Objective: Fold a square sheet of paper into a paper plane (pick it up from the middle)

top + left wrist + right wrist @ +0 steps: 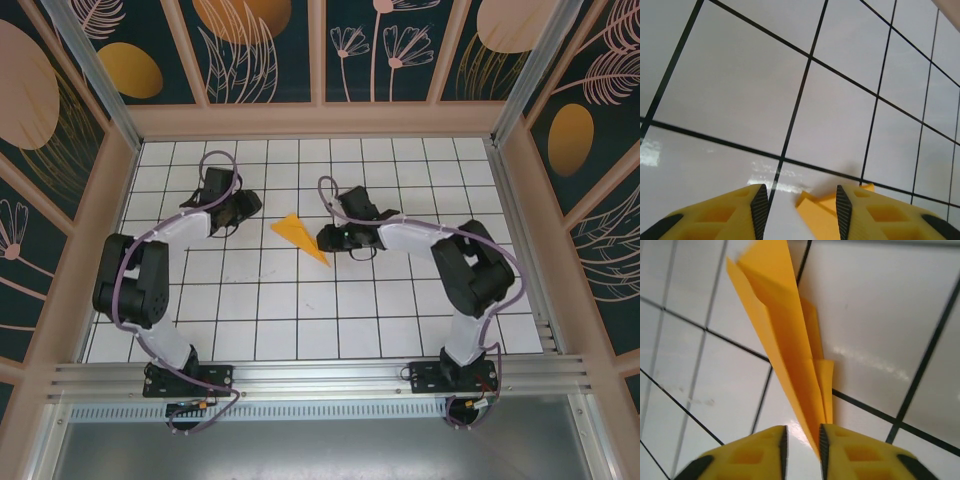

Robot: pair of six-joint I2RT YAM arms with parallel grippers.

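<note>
Folded paper plane (pixel 300 238) on the tiled table (pixel 300 330), mid-table between two arms.
The plane lies flat, its point toward the near right. The left gripper (pixel 801 210), just left of it, is partly open and holds nothing. The right gripper (pixel 802 450) is parted only narrowly, and the plane's tip lies on the table below the fingers.

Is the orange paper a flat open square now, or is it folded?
Folded. The paper plane is a narrow pointed dart with long creases and overlapping flaps.
</note>
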